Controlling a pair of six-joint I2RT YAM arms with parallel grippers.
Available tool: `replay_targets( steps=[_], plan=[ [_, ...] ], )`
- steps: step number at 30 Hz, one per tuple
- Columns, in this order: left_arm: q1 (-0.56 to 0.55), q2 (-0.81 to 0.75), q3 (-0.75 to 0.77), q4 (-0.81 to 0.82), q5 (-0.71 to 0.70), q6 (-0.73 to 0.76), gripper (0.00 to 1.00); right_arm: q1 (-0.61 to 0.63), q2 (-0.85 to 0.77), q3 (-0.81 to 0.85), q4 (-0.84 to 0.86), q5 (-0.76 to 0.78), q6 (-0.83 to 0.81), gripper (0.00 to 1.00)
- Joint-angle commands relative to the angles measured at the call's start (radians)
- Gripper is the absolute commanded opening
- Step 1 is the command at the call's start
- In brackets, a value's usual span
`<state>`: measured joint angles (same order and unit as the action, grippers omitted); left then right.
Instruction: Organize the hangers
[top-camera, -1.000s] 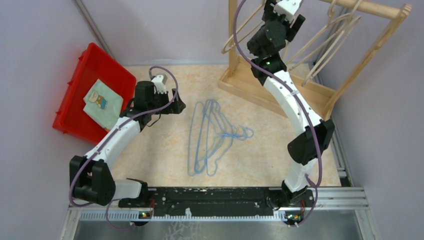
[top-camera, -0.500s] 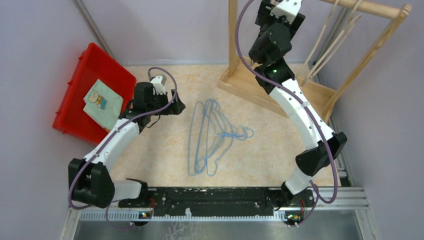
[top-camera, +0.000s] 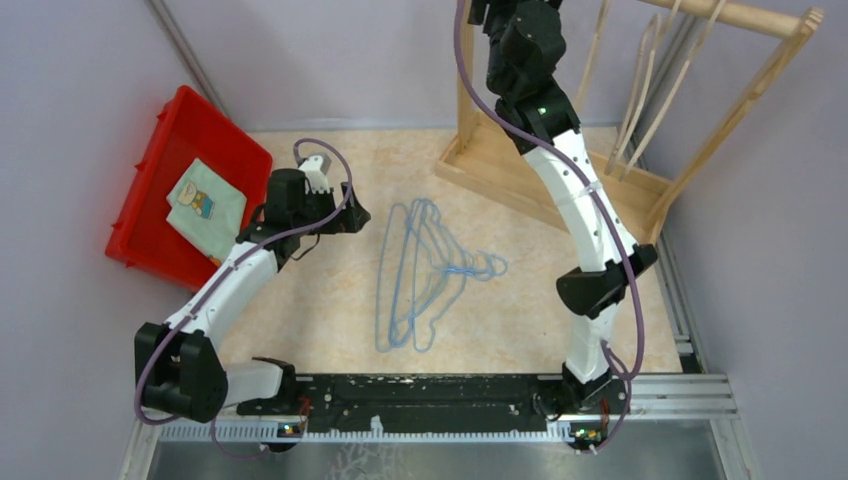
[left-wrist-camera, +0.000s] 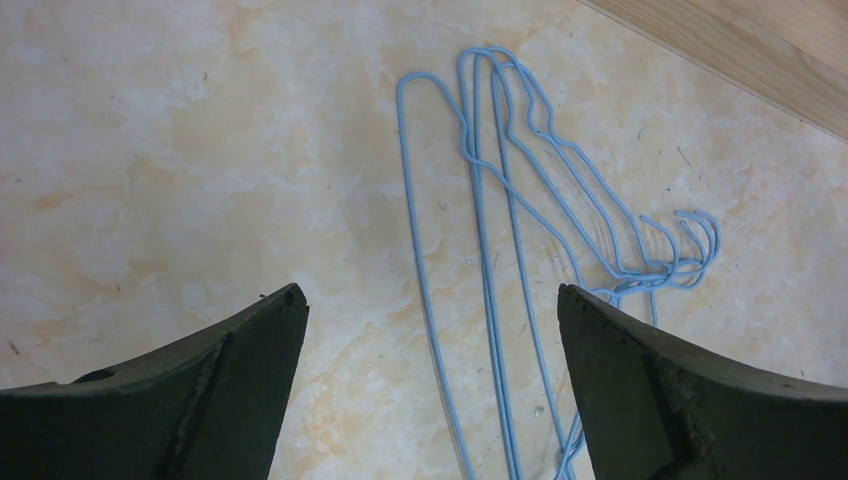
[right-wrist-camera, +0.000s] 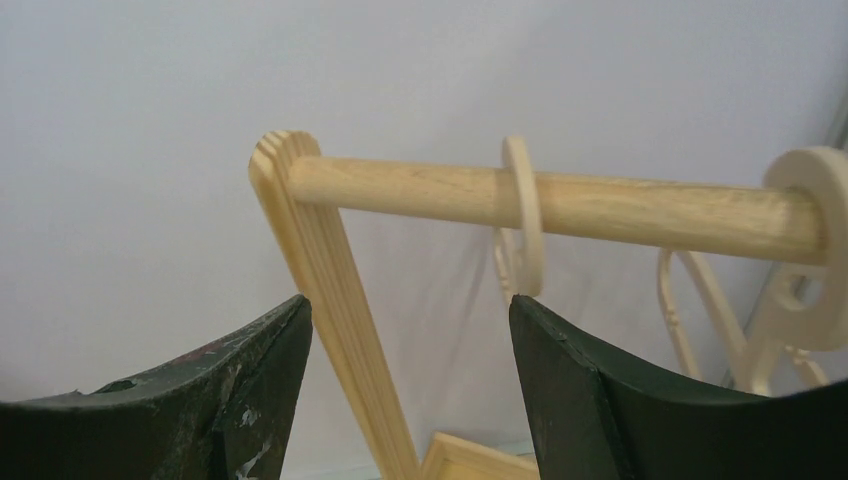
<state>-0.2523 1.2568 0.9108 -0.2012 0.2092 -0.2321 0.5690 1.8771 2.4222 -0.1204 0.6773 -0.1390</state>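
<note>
Overhead, right end effector (right-wrist-camera: 408, 300) cropped beside half-seen wooden hangers (right-wrist-camera: 524, 215)

The top view looks down from above and behind the arm bases. It takes in the whole desk (top-camera: 300, 300), the blue hangers (top-camera: 447, 268) mid-desk and the rack (top-camera: 465, 80) at far right.

The left wrist view looks steeply down at the desk from close by, between the spread fingers of the left tool (left-wrist-camera: 428, 295). With the top view it shares the blue hangers and a strip of the rack base.

The right wrist view sits high and faces roughly level toward the wall (right-wrist-camera: 150, 100), past the right tool (right-wrist-camera: 408, 302). It is close to the rack's rail (right-wrist-camera: 420, 190) and the wooden hangers (right-wrist-camera: 525, 215), which the top view also shows.
</note>
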Motion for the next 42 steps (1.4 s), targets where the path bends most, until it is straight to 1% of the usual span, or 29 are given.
replay_targets(
  steps=[1,5,7,12,15,19,23,30,34,42],
  plan=[
    [0.005,-0.013,0.002,0.018,-0.016,-0.004,1.0,0.009,0.047,0.039,-0.06,-0.092,0.061,0.72],
    [0.008,-0.008,0.007,0.007,-0.029,0.007,1.0,0.009,0.062,-0.004,-0.016,-0.108,0.079,0.72],
    [0.011,-0.004,0.011,0.0,-0.032,0.009,1.0,0.009,0.093,0.009,0.001,-0.116,0.065,0.73],
    [0.012,0.008,0.021,-0.008,-0.027,-0.004,1.0,0.003,0.182,0.045,0.104,-0.093,0.015,0.77],
    [0.012,0.018,0.033,-0.018,-0.04,-0.003,1.0,-0.025,0.236,0.087,0.137,-0.079,0.019,0.77],
    [0.012,0.033,0.051,-0.024,-0.054,0.0,1.0,-0.076,0.263,0.08,0.21,-0.098,0.066,0.77],
    [0.012,0.056,0.063,-0.019,-0.06,-0.002,1.0,-0.109,0.282,0.081,0.291,-0.123,0.054,0.77],
    [0.012,0.112,0.088,0.0,-0.054,-0.014,1.0,-0.138,0.289,0.093,0.309,-0.201,0.062,0.77],
    [0.012,0.133,0.101,0.008,-0.054,-0.017,1.0,-0.164,0.303,0.109,0.292,-0.185,0.095,0.77],
    [0.012,0.117,0.09,0.002,-0.069,-0.023,1.0,-0.186,0.322,0.109,0.302,-0.073,0.078,0.77]
  ],
)
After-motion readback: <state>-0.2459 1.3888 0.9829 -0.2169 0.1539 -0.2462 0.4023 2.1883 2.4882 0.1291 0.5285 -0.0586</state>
